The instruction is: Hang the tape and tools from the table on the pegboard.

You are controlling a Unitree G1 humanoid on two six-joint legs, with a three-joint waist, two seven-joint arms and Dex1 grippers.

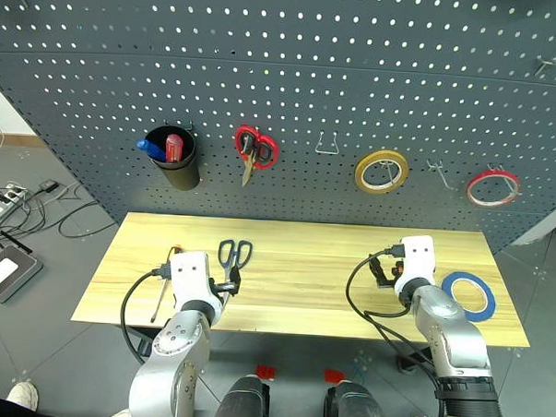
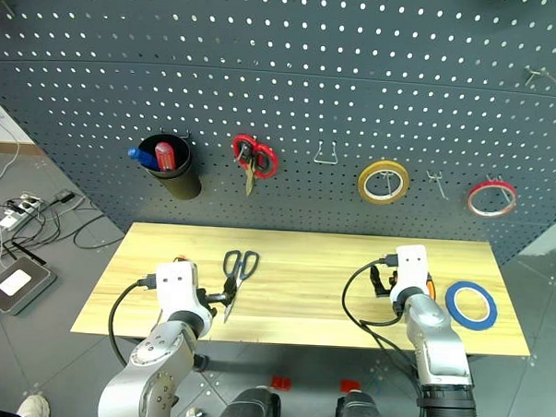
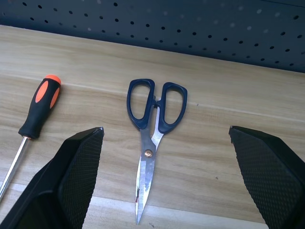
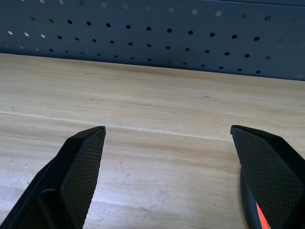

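On the light wood table [image 1: 302, 297] lie dark-blue-handled scissors [image 3: 155, 119], blades pointing toward me. A slim orange-and-black screwdriver [image 3: 40, 107] lies to their left. My left gripper [image 3: 167, 130] hovers open just short of the scissors, its fingers either side of the blades. The blue tape [image 1: 468, 295] lies flat near the table's right end. My right gripper [image 4: 167, 128] is open over bare wood to the left of the tape. The pliers are mostly hidden under that hand; an orange sliver [image 4: 260, 215] shows by one finger. The pegboard [image 1: 284, 61] rises behind the table.
On the pegboard hang a black cup [image 1: 174, 158] holding blue and red handles, red-handled scissors [image 1: 255, 147], a yellow roll [image 1: 382, 171] and a thin red roll [image 1: 492, 187]. Bare hooks [image 1: 327, 144] sit between them. Cables lie on the floor at left.
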